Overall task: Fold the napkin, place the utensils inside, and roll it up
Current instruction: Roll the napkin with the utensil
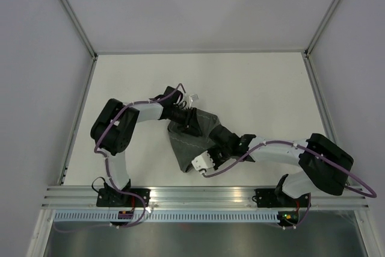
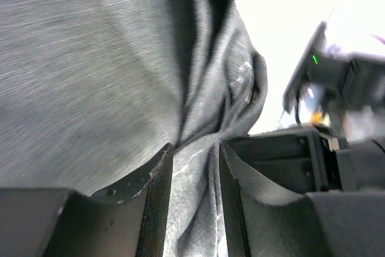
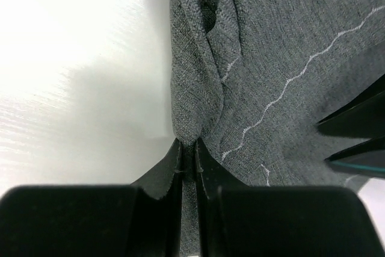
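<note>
The crumpled dark grey fabric napkin [image 1: 187,142] lies on the white table [image 1: 258,88] between both arms. The right gripper [image 3: 187,144] pinches its folded edge tight. The left gripper [image 2: 195,148] (jaws parted) straddles a cloth ridge.

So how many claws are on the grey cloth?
2. The left gripper straddles a napkin fold, jaws apart; the right gripper pinches a fold on the right side.

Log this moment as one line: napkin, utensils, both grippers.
napkin: crumpled, bunched | left gripper: open, fold between fingers | right gripper: shut on napkin fold | utensils: not visible
</note>
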Controlling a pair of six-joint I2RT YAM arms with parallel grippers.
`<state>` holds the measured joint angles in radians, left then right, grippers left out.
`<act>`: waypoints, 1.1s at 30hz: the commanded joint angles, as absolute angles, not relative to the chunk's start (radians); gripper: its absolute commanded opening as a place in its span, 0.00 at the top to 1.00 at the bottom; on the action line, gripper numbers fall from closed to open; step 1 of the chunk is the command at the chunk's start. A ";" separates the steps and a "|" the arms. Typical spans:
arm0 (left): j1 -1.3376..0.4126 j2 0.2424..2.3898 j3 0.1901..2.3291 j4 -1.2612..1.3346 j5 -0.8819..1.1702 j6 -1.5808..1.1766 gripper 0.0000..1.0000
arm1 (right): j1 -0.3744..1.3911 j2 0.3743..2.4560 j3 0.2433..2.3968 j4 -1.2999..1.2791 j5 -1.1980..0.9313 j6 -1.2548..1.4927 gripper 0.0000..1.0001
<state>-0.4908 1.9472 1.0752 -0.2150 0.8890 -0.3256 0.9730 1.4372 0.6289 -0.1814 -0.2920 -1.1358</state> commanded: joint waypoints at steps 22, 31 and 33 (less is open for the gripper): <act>-0.503 0.862 0.396 0.221 -0.156 -0.592 0.48 | 0.660 1.986 1.310 -1.063 -0.750 -1.299 1.00; -0.924 0.902 0.469 0.253 -0.461 -0.116 0.46 | 0.618 2.134 1.498 -1.227 -0.781 -1.336 0.99; -0.965 0.934 0.471 0.290 -0.480 -0.069 0.45 | 0.614 2.158 1.517 -1.243 -0.795 -1.333 1.00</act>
<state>-0.9054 0.8993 0.4294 0.2012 -0.3458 -0.2642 0.6277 2.1109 1.4689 -1.1648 -0.7422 -1.2716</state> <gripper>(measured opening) 0.545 0.126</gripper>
